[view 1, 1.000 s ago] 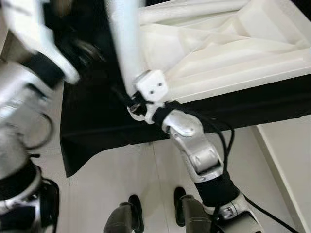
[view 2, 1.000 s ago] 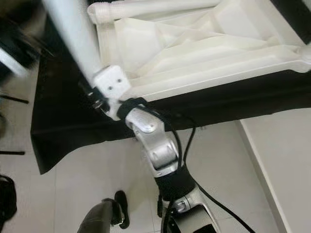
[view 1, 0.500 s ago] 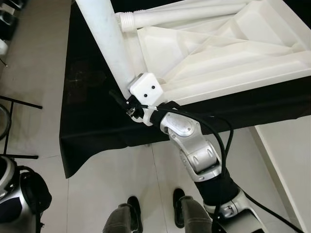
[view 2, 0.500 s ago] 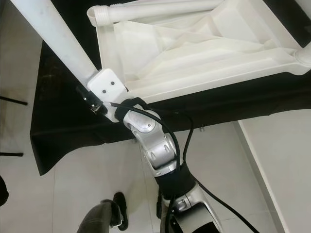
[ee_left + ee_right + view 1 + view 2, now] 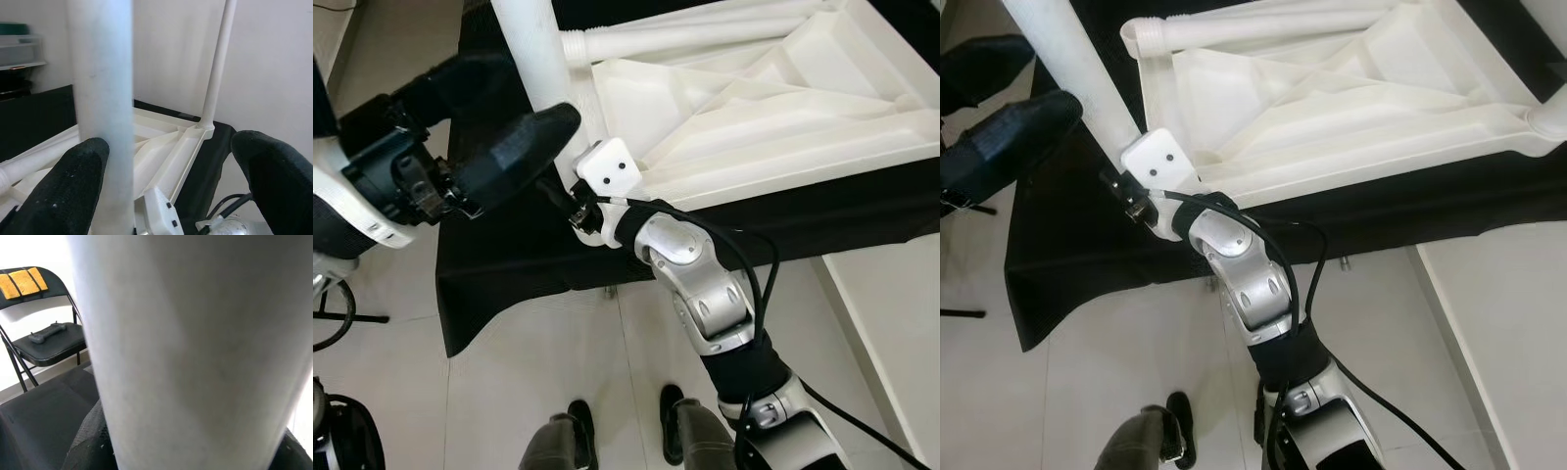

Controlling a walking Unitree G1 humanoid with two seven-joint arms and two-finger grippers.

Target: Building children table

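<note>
A white plastic table top [image 5: 773,108] lies upside down on a black-draped table [image 5: 499,284]. One white leg [image 5: 538,69] stands up from its near corner. My right gripper [image 5: 563,196] is shut on this leg near its base; its black fingers [image 5: 88,450] press the tube on both sides. My left gripper [image 5: 504,108] has come in from the left, higher up the same leg. It is open, and the leg [image 5: 100,98] stands just beyond its fingertips, close to one finger [image 5: 63,191]. Another leg [image 5: 217,63] stands at the far corner. A third leg [image 5: 695,34] lies on the top.
A black folding chair [image 5: 44,340] with a yellow pad and a controller on its seat stands beyond the table. Pale tiled floor [image 5: 529,362] lies below, with dark feet [image 5: 582,421] near the table's front edge. A white surface [image 5: 901,313] borders the right side.
My left arm has swung in from the lower left, and its open gripper is now close to the standing leg. My right gripper keeps its hold at the leg's base.
</note>
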